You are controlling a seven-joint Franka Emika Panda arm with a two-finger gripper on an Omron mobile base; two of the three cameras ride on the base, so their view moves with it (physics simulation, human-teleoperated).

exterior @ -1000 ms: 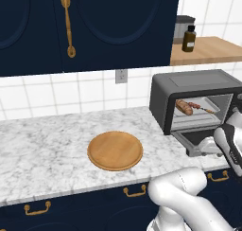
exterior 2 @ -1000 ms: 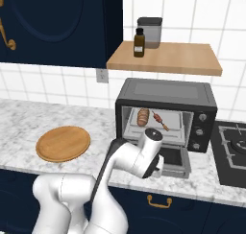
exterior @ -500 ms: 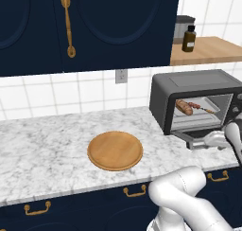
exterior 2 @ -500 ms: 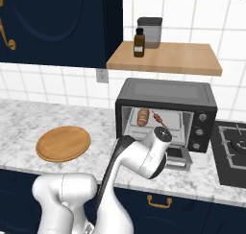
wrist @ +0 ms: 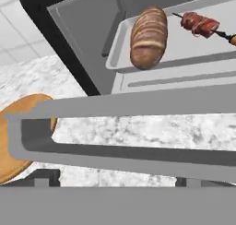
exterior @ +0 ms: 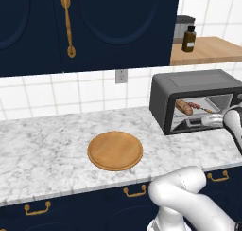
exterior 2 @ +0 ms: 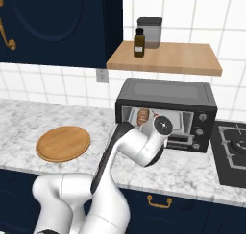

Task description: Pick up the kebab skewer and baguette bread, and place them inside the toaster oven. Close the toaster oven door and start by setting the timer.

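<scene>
The toaster oven (exterior: pixel 198 85) stands on the counter at the right, also seen from the other side as the toaster oven (exterior 2: pixel 166 91). On its tray (wrist: pixel 193 49) lie the baguette bread (wrist: pixel 148 30) and the kebab skewer (wrist: pixel 200 24), side by side. Through the opening the baguette bread (exterior: pixel 184 107) and kebab skewer (exterior: pixel 202 107) show again. The toaster oven door (exterior: pixel 194 124) is tilted up, partly closed. Its grey bar handle (wrist: pixel 138 104) runs right across in front of my gripper (wrist: pixel 115 182), which is open with fingertips (wrist: pixel 46 178) wide apart, close under the door's front edge.
A round wooden board (exterior: pixel 115 150) lies on the marble counter left of the oven. A wooden shelf (exterior 2: pixel 163 60) above the oven carries a brown bottle (exterior 2: pixel 139 42) and a grey canister (exterior 2: pixel 150 30). A stove top (exterior 2: pixel 233 151) sits to the right.
The door has swung up from lying flat to partly closed. My hand has risen and moved toward the oven with the door's edge.
</scene>
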